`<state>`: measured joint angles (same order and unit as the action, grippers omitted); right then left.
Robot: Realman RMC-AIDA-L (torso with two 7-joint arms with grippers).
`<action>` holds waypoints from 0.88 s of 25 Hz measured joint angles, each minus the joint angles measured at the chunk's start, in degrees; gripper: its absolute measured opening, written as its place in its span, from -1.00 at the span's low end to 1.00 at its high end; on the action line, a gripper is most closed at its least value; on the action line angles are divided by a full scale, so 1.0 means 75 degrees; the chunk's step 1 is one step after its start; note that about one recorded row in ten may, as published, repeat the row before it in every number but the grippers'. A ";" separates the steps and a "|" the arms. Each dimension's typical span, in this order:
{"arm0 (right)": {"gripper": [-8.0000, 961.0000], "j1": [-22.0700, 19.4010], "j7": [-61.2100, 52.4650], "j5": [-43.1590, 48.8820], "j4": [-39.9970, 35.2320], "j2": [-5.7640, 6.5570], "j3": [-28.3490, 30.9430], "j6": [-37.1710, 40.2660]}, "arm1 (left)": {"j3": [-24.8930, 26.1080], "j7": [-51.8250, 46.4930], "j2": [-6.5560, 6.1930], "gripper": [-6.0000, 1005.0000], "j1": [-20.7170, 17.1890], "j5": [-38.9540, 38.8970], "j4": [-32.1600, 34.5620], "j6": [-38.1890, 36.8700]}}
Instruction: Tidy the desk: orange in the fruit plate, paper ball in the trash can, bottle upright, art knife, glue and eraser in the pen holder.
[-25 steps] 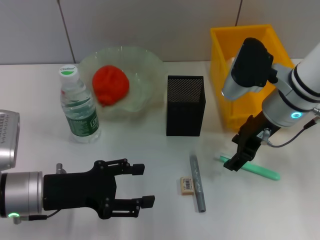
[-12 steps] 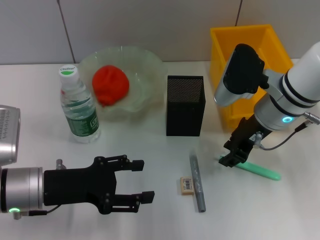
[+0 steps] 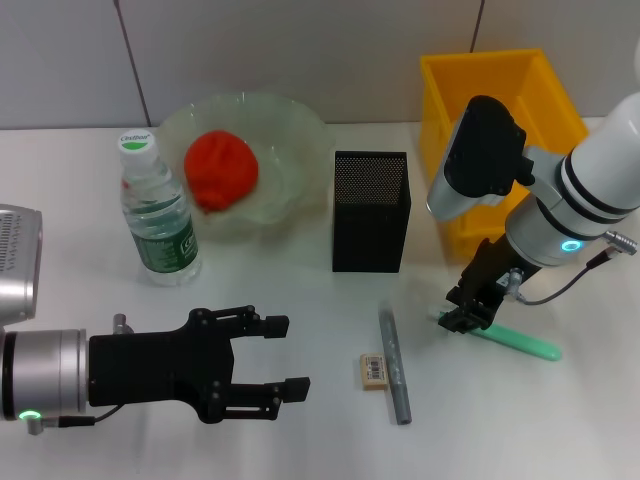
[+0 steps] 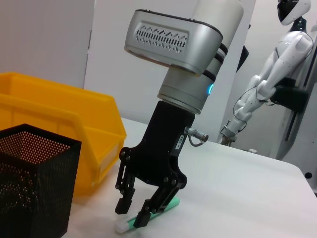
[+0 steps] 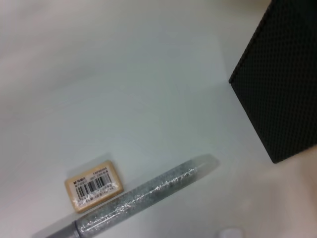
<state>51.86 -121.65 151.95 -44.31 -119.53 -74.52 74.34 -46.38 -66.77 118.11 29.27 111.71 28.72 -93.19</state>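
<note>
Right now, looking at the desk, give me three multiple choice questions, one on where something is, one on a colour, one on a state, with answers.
1. Where is the orange?
A. in the fruit plate
B. in the trash can
C. beside the eraser

2. What colour is the slim stick under the right gripper?
A. red
B. green
C. black

3. How does the bottle stand?
A. on its side
B. upside down
C. upright

Answers: 1 A, the orange sits inside the wavy glass rim. 2 B, the green stick lies on the table, its near end between the closing fingers. 3 C, the cap points up. The left gripper hovers open at the front of the table.
</note>
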 joint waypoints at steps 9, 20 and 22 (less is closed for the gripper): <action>-0.33 0.0014 0.0079 0.0000 0.0146 0.0000 -0.0013 -0.0140 | -0.0003 -0.0005 0.0001 0.59 0.0000 -0.0002 0.0003 0.0009; -0.33 0.0030 0.0097 -0.0012 0.0247 0.0000 -0.0013 -0.0172 | 0.0009 -0.0015 0.0001 0.59 0.0015 -0.0008 0.0003 0.0008; -0.33 0.0046 0.0096 -0.0011 0.0265 0.0001 -0.0013 -0.0163 | 0.0010 -0.0015 0.0001 0.59 0.0020 -0.0007 0.0008 0.0008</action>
<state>52.20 -120.93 151.87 -42.31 -119.52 -74.62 73.12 -46.31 -66.88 118.12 29.41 111.66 28.78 -93.13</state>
